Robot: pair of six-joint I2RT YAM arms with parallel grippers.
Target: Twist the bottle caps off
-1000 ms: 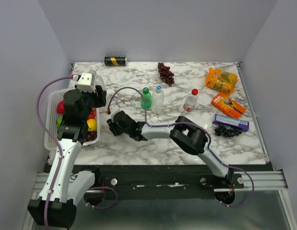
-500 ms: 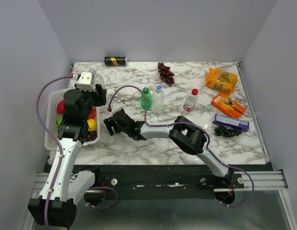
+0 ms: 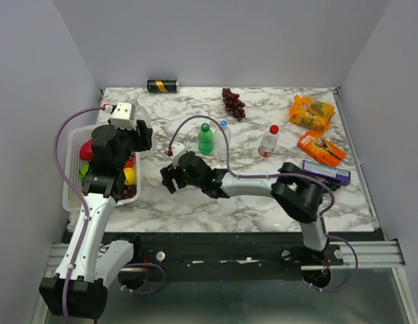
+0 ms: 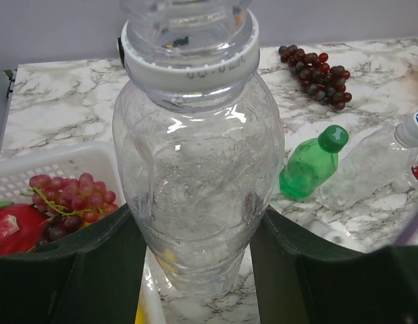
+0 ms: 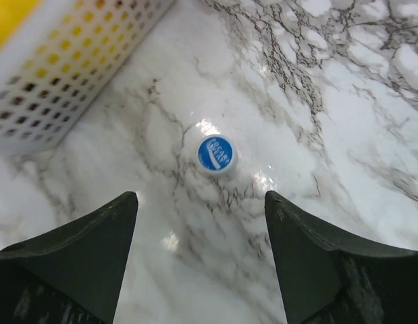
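Our left fingers were clamped on the longer clear bottle, its neck pointing up. Our right fingers stood apart directly over a loose blue cap on the worktop. The capped green bottle stood near, beyond them.

Marble-look table ahead of me, white with grey veins, black front edge. Plain pale lavender-grey back wall, left wall and right wall box tabletop in. Aluminium rail along near side. Grey floor below. Light soft, even; small glare spots on marble under my right wrist.
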